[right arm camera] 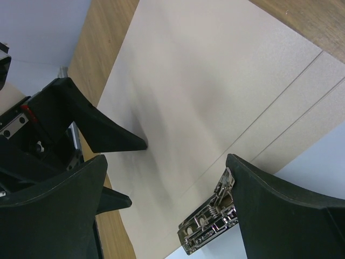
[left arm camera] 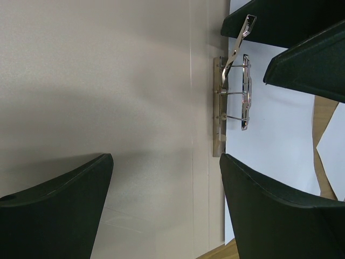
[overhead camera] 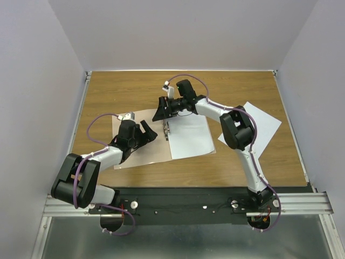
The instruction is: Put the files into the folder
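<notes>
The folder (overhead camera: 135, 154) lies open on the wooden table, its pinkish-tan left half (left arm camera: 108, 97) bare. A white file (overhead camera: 191, 135) lies on its right half, beside the metal clip (overhead camera: 166, 129) at the spine. A second file (overhead camera: 267, 124) lies to the right, partly under the right arm. My left gripper (overhead camera: 151, 131) hovers open over the left half, with nothing between its fingers (left arm camera: 54, 210). My right gripper (overhead camera: 161, 115) stands open over the spine. One of its fingers (right arm camera: 285, 210) sits right beside the clip (right arm camera: 210, 226), whose lever (left arm camera: 242, 29) stands raised.
White walls close in the table on the left, back and right. A black base rail (overhead camera: 188, 202) runs along the near edge. The two grippers are close together, and the left gripper's fingers (right arm camera: 102, 129) show in the right wrist view.
</notes>
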Robot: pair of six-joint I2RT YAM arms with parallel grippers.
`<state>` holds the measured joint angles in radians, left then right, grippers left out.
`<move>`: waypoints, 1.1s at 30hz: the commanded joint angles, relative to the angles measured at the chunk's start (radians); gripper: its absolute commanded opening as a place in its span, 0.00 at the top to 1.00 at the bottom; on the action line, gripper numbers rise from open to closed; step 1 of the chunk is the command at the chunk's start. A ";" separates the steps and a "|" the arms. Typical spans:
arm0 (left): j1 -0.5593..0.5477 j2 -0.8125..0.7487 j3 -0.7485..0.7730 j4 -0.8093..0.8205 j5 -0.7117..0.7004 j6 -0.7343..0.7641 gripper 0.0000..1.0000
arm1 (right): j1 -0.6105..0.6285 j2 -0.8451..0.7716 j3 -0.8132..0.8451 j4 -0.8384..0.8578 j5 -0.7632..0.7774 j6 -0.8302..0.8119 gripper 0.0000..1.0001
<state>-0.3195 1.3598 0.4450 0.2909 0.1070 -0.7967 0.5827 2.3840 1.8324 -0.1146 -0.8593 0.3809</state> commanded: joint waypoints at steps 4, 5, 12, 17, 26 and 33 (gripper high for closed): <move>0.005 0.024 -0.011 -0.067 0.020 -0.006 0.09 | 0.017 -0.075 -0.061 -0.008 -0.041 -0.033 0.00; 0.005 0.025 -0.011 -0.067 0.019 -0.007 0.10 | 0.019 -0.083 -0.067 -0.007 -0.040 -0.033 0.00; 0.005 0.027 -0.009 -0.065 0.019 -0.009 0.09 | 0.034 -0.117 -0.096 -0.008 -0.043 -0.053 0.00; 0.005 0.025 -0.011 -0.064 0.017 -0.009 0.09 | 0.035 -0.121 -0.110 -0.008 -0.046 -0.050 0.00; 0.005 0.018 -0.017 -0.059 0.016 -0.013 0.09 | 0.055 -0.190 -0.194 -0.007 -0.021 -0.045 0.00; 0.005 -0.019 0.000 -0.099 -0.030 -0.018 0.09 | 0.065 -0.295 -0.234 -0.008 0.095 -0.025 0.00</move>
<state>-0.3180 1.3579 0.4450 0.2897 0.1059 -0.8051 0.6353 2.1967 1.6157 -0.1215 -0.8593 0.3473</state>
